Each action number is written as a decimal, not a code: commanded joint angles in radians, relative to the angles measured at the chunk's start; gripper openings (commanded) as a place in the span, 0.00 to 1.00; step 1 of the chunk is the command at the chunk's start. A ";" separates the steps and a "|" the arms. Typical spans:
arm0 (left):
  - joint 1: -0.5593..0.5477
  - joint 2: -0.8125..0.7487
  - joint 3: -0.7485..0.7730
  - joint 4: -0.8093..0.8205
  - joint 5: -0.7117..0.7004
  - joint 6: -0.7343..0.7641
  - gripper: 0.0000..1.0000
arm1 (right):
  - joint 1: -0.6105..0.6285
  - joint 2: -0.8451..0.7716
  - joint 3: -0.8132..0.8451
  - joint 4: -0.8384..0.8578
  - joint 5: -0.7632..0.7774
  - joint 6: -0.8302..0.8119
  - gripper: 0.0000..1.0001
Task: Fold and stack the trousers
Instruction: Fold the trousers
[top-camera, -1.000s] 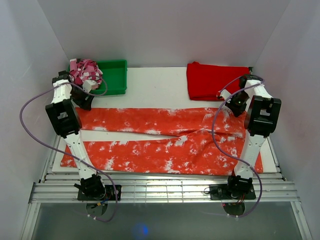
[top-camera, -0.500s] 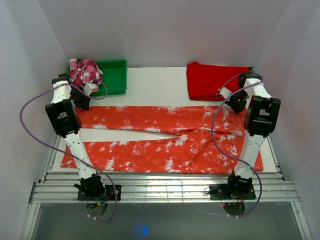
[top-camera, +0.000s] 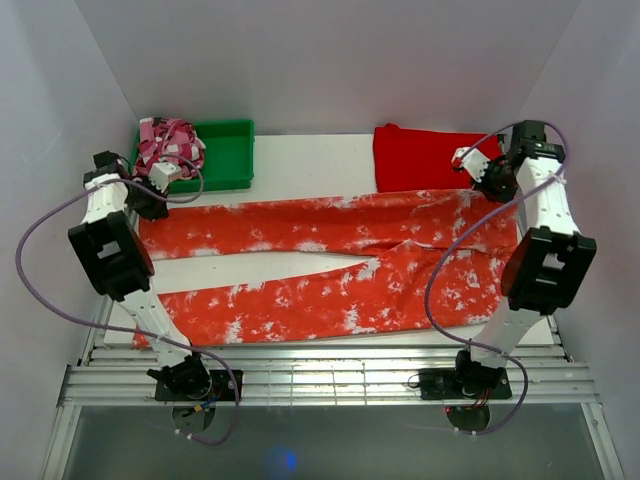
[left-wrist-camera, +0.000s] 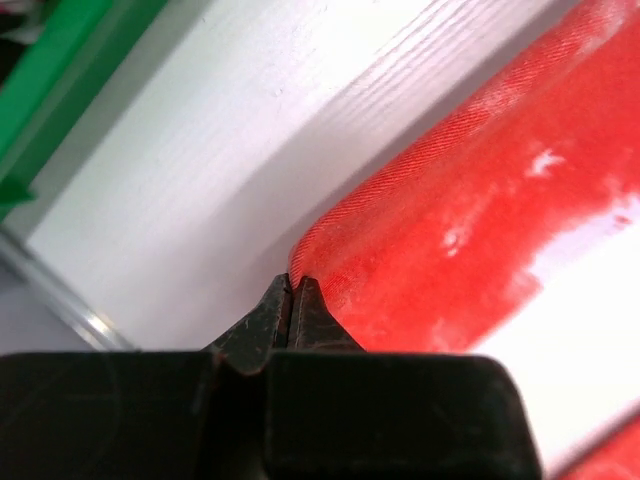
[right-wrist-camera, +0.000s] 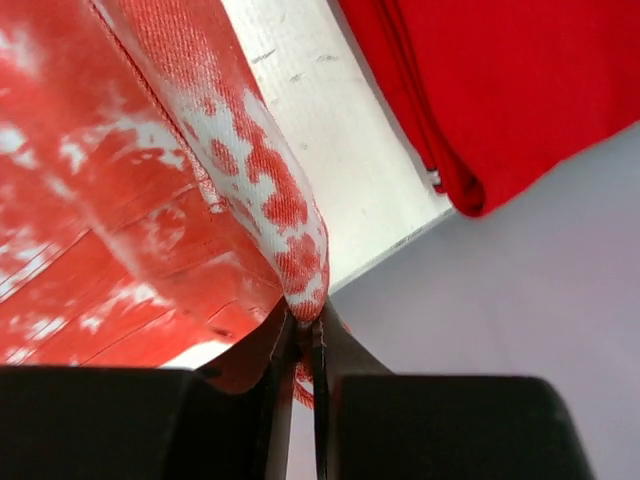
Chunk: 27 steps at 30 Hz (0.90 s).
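The trousers (top-camera: 320, 270), orange-red with white speckles, lie lengthwise across the white table (top-camera: 300, 170) with the waist at the right and both legs running left. My left gripper (top-camera: 148, 203) is shut on the cuff edge of the far leg, and in the left wrist view its tips (left-wrist-camera: 291, 287) pinch the fold of the cloth (left-wrist-camera: 480, 210). My right gripper (top-camera: 488, 184) is shut on the far waist corner. In the right wrist view the speckled cloth (right-wrist-camera: 250, 170) hangs from that gripper (right-wrist-camera: 306, 322), lifted off the table.
A green bin (top-camera: 228, 150) stands at the back left with a pink-and-white cloth (top-camera: 168, 140) bunched in its left end. A plain red folded cloth (top-camera: 425, 155) lies at the back right, close to the right gripper. White walls close in on both sides. Metal rails run along the front.
The left gripper closed on the far leg's cuff. Both arms swung outward and up, lifting the far edge of the trousers.
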 joint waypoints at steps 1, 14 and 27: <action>0.070 -0.281 -0.142 0.216 0.022 -0.049 0.00 | -0.084 -0.197 -0.105 0.041 -0.006 -0.189 0.08; 0.351 -0.900 -1.056 0.147 0.000 0.382 0.00 | -0.328 -0.866 -1.096 0.103 -0.020 -0.674 0.08; 0.317 -0.657 -1.041 0.203 -0.189 0.226 0.00 | -0.342 -0.681 -1.146 0.178 0.113 -0.607 0.08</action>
